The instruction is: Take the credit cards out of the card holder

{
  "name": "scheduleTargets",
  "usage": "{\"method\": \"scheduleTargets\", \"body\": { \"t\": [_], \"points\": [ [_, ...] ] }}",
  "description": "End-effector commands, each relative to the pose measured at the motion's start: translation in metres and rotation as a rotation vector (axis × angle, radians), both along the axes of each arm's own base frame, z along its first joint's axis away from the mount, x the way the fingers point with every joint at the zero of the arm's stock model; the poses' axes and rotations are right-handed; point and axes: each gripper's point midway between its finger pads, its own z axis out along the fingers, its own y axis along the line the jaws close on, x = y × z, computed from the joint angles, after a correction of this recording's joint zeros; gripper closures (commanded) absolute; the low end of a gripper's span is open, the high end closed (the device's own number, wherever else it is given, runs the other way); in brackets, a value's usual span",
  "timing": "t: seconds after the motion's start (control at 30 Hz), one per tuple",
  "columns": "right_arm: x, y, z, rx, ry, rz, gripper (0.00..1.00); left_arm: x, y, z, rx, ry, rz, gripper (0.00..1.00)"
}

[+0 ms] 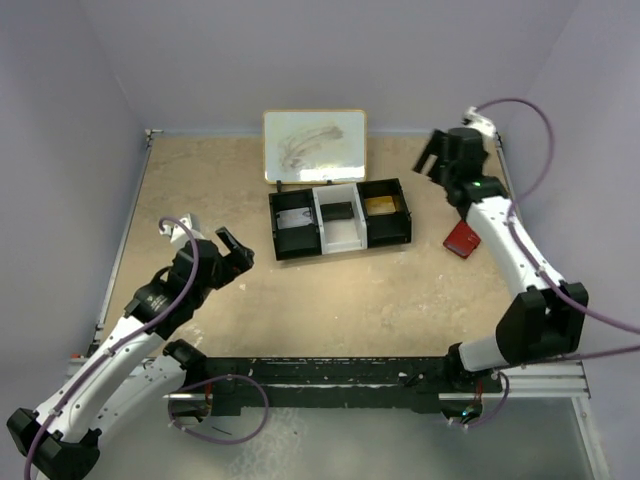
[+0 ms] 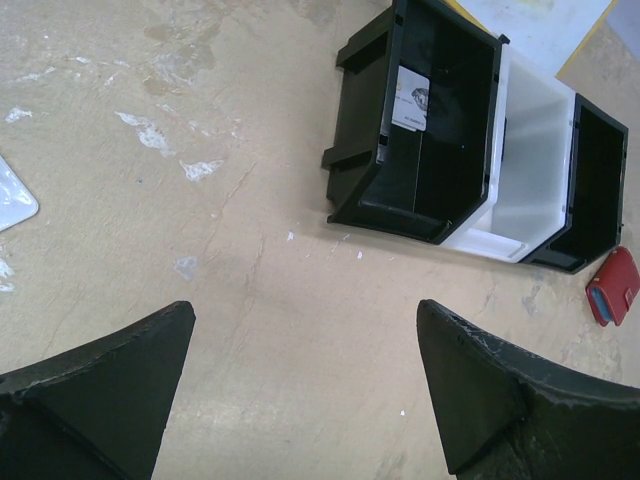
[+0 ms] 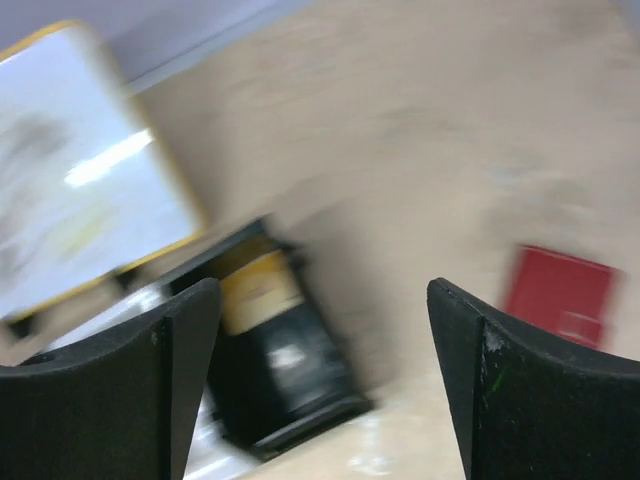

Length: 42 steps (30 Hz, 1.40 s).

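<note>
The red card holder lies closed on the table, right of the tray, and also shows in the left wrist view and, blurred, in the right wrist view. Credit cards lie in the tray: a white one in the left compartment, a dark one in the middle, a gold one on the right. My right gripper hangs open and empty above the table, behind the card holder. My left gripper is open and empty, left of the tray.
The three-compartment tray, black with a white middle, sits mid-table. A yellow-framed whiteboard leans behind it. A white scrap lies at the left edge of the left wrist view. Purple walls close in the table.
</note>
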Motion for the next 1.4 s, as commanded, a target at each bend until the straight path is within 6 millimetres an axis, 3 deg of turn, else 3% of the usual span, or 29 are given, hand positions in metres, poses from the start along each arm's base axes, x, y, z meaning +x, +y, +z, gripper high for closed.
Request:
{"method": "scheduleTargets", "body": {
  "t": [0.0,0.13,0.23,0.33,0.47,0.6,0.73,0.77,0.97,1.2,1.37],
  "points": [
    [-0.026,-0.099,-0.044,0.011,0.099,-0.205,0.12,0.003,-0.003,0.008,-0.01,-0.035,-0.017,0.1],
    [-0.052,-0.164,-0.073,0.06,0.153,-0.351,0.1,0.002,-0.002,0.008,0.002,-0.036,-0.025,0.1],
    [-0.061,-0.189,-0.097,0.042,0.195,-0.444,0.06,0.001,-0.001,0.007,0.004,-0.041,-0.027,0.1],
    [-0.06,-0.211,-0.125,0.053,0.244,-0.485,0.09,0.0,-0.003,0.007,0.003,-0.038,-0.041,0.1],
    [-0.042,-0.214,-0.164,0.102,0.316,-0.433,0.13,-0.002,-0.003,0.008,0.0,-0.04,-0.049,0.1],
    [-0.031,-0.195,-0.213,0.179,0.415,-0.325,0.21,-0.005,0.0,0.01,-0.002,-0.048,-0.044,0.1],
    [-0.039,-0.178,-0.225,0.223,0.398,-0.264,0.35,-0.01,0.005,0.009,0.005,-0.045,-0.035,0.1],
    [-0.05,-0.172,-0.231,0.237,0.41,-0.255,0.38,-0.01,0.006,0.008,0.007,-0.044,-0.033,0.1],
    [-0.093,-0.141,-0.225,0.279,0.401,-0.177,0.58,-0.011,0.004,0.004,-0.001,-0.043,-0.036,0.1],
    [-0.132,-0.101,-0.201,0.289,0.373,-0.12,0.65,-0.005,-0.01,-0.002,-0.024,-0.027,-0.084,0.1],
    [-0.147,-0.06,-0.179,0.319,0.331,-0.062,0.72,-0.004,-0.019,-0.004,-0.05,-0.02,-0.112,0.1]
  ]
}}
